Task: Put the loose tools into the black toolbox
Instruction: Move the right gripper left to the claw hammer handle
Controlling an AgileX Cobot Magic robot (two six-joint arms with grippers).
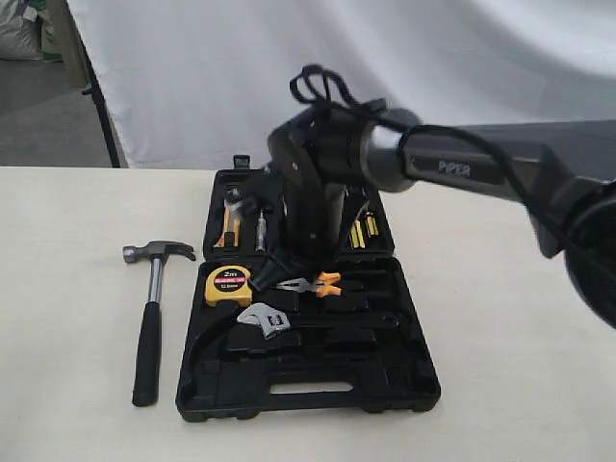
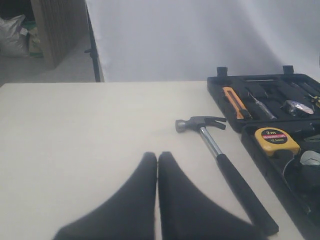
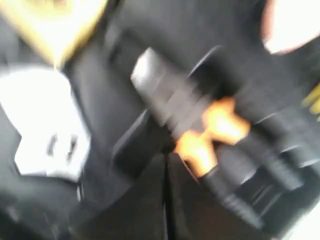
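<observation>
A pale cream table [image 1: 77, 385] filled the scene, bare but for the tools. Behind its far edge hung a white sheet [image 1: 289, 58], with a dark stand [image 1: 101, 106] and some sacks [image 1: 19, 29] at the far left.

The box [image 1: 404, 385] lay open at the middle of the table, with its slot handle along the near edge. The hammer [image 1: 149, 318] lay on the table just left of the box and apart from it, head far and handle near. The wrench [image 1: 265, 320] lay inside the near half of the box, with its silver head just near of the yellow tape measure [image 1: 228, 286]. The orange-handled pliers [image 1: 313, 283] lay to the right of the tape measure.

The right arm reached in from the right, over the box. The right claw [image 3: 166, 165] hung close above the pliers, with its fingers pressed together on nothing that showed; that view was blurred. The left claw [image 2: 157, 156] was closed too, empty, over bare table left of the hammer.

Wide open table lay to the left and right of the box, and only a narrow strip of it showed along the near edge.
</observation>
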